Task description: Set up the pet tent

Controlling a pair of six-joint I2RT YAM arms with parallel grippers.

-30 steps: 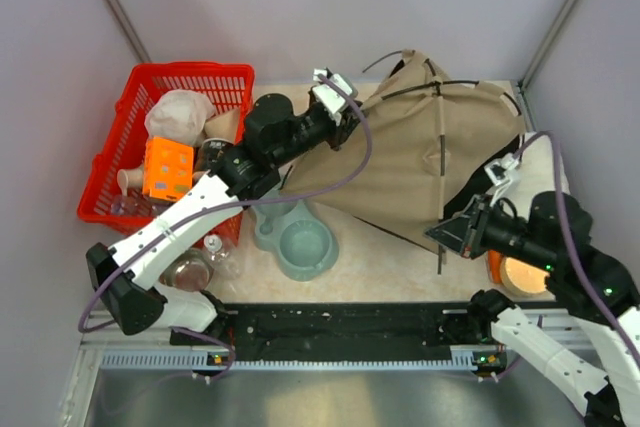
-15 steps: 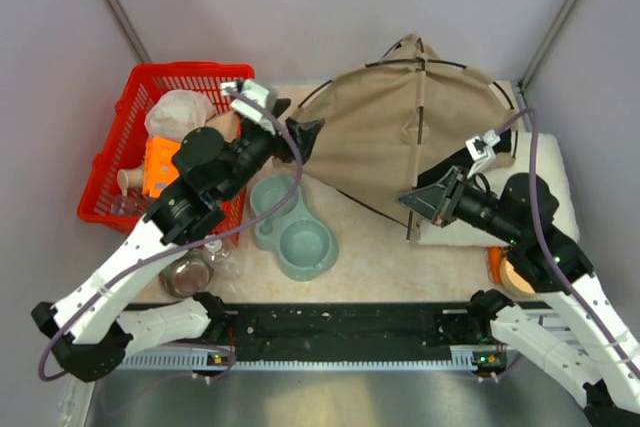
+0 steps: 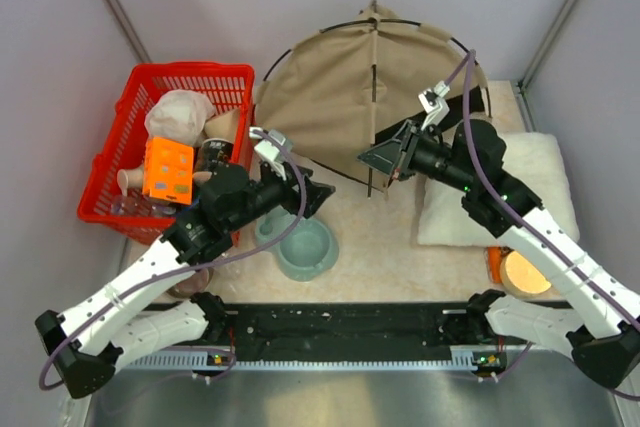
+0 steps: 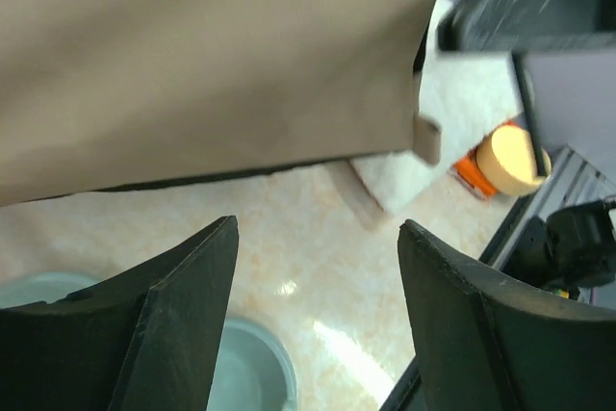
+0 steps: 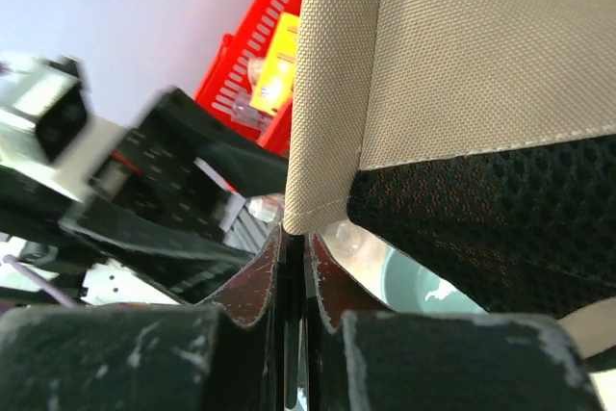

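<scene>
Pet tent [image 3: 320,107] is sitting at the far edge of the desk, about mid-width, right beside the red basket [image 3: 120,162]. Right fingers [image 3: 385,159] are pinched tight on the black pole sticking out of its tan sleeve. Left fingers [image 3: 318,195] are spread wide near the green bowl [image 3: 305,247], holding nothing.

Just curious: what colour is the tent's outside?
The tent is tan, clearest in the top view.

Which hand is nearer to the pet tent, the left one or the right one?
Right. The right hand grips the pet tent's black pole; the left hand is open, apart from it, above the green bowl.
</scene>
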